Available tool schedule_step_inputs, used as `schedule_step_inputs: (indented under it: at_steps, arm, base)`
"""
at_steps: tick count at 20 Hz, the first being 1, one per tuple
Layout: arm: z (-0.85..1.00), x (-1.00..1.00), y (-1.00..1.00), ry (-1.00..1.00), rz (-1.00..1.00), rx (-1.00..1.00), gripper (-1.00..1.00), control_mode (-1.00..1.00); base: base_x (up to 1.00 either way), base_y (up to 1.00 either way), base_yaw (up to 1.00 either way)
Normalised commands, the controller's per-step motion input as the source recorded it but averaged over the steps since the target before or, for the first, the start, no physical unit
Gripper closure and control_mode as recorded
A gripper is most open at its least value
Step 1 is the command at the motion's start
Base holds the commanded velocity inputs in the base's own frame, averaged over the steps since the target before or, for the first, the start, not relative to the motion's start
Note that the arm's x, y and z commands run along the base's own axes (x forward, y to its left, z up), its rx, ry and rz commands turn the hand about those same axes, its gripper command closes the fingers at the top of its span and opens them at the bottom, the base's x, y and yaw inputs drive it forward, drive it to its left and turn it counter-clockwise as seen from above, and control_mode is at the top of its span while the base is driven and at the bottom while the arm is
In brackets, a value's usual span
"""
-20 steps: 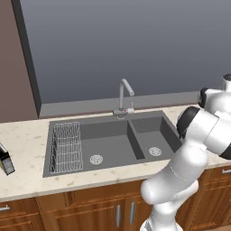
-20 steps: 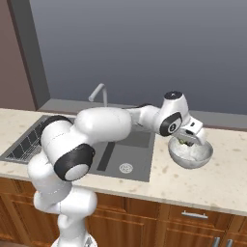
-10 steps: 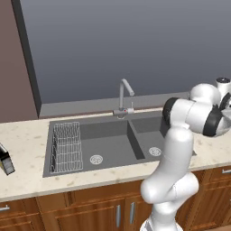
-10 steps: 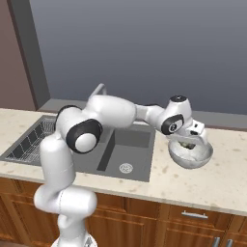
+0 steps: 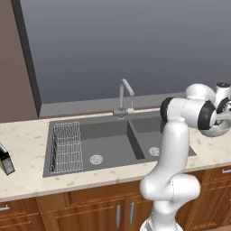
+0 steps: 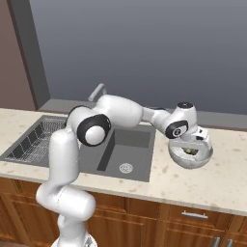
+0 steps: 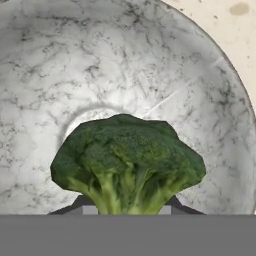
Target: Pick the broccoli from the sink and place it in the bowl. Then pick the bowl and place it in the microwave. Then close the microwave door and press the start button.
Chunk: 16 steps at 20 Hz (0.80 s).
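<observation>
Gripper (image 6: 192, 150) of mine hung inside the bowl (image 6: 201, 160) right of the sink (image 6: 126, 153), its tips clamped on the broccoli (image 7: 128, 161) above the bowl's floor.

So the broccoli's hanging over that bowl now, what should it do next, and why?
Probably open the end effector and let go. In the hand view the broccoli sits right over the middle of the bowl, and the right base view shows the hand low inside the bowl's rim on the counter, so a release should drop it in.
</observation>
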Motion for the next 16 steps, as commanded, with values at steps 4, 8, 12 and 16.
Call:
schedule_step_inputs:
  at_steps: [4, 8, 12, 16]
  arm:
    - [-0.28, 0.27, 0.00, 0.02, 0.04, 0.00, 1.00, -1.00]
    - [-0.19, 0.18, 0.00, 0.00, 0.02, 0.00, -1.00, -1.00]
    - [-0.04, 0.07, -0.03, 0.00, 0.00, 0.00, -1.00, -1.00]
    - [0.00, 0.00, -0.11, 0.00, 0.00, 0.01, -1.00, -1.00]
  base:
    - [0.00, 0.00, 0.00]
    - [0.00, 0.00, 0.00]
    - [0.00, 0.00, 0.00]
    - [0.00, 0.00, 0.00]
